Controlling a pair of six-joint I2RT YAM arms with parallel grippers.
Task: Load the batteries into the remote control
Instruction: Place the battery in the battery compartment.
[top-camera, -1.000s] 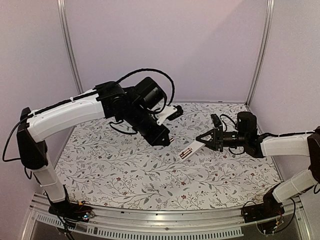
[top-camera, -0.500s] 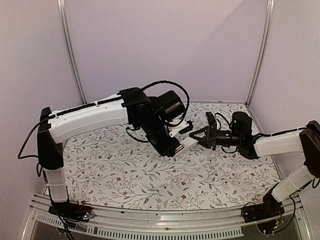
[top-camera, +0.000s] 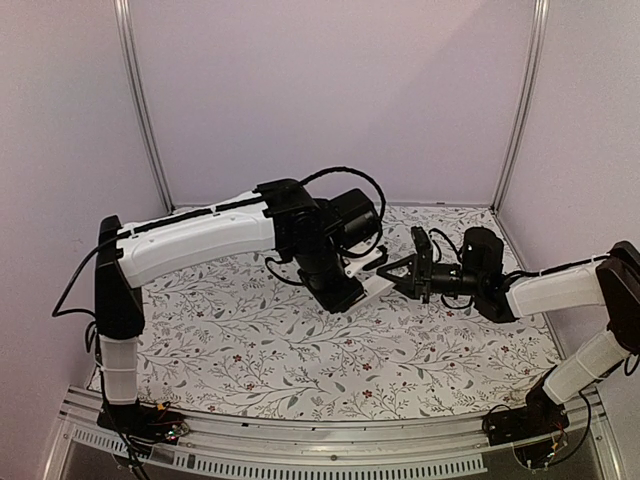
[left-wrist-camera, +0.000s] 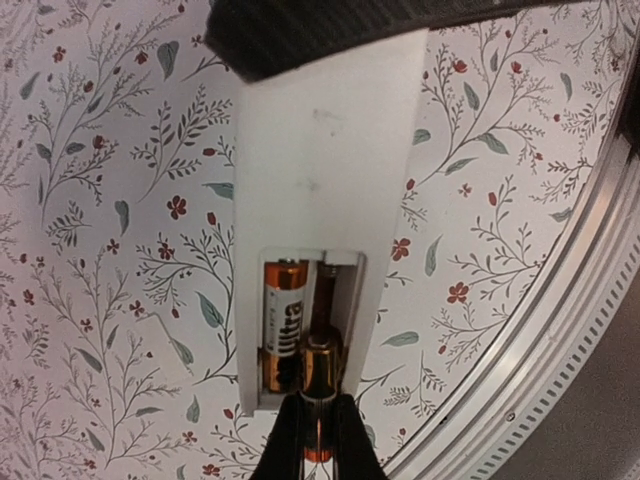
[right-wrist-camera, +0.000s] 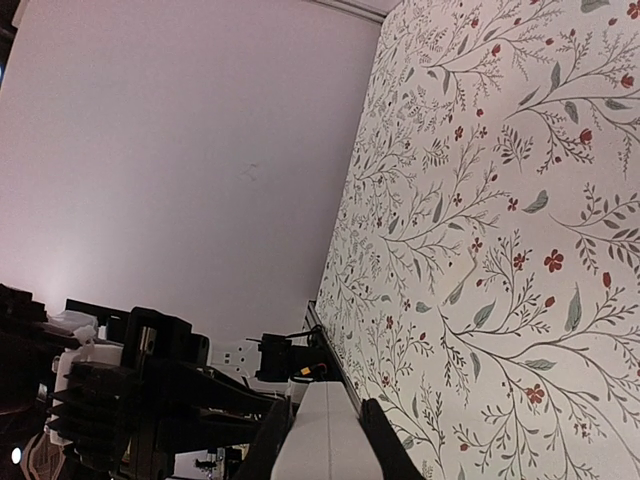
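Top view: you've got a floral-print cloth (top-camera: 250, 350) over the table, pale lilac walls (top-camera: 330, 90) and an aluminium rail (top-camera: 330, 440) along the near edge. The arms meet mid-table. The right gripper (top-camera: 398, 276) clamps one end of the remote control (top-camera: 374, 288), and the left gripper (top-camera: 350, 298) sits at the other end. Left wrist: the remote's back faces you with the compartment (left-wrist-camera: 305, 335) open and one battery (left-wrist-camera: 282, 325) seated in the left slot. The left jaws are nearly closed, pinching the second battery (left-wrist-camera: 320, 372), its far end at the right slot. Right wrist: the jaws are narrow, gripping the white remote end (right-wrist-camera: 325, 430), with cloth and wall behind.
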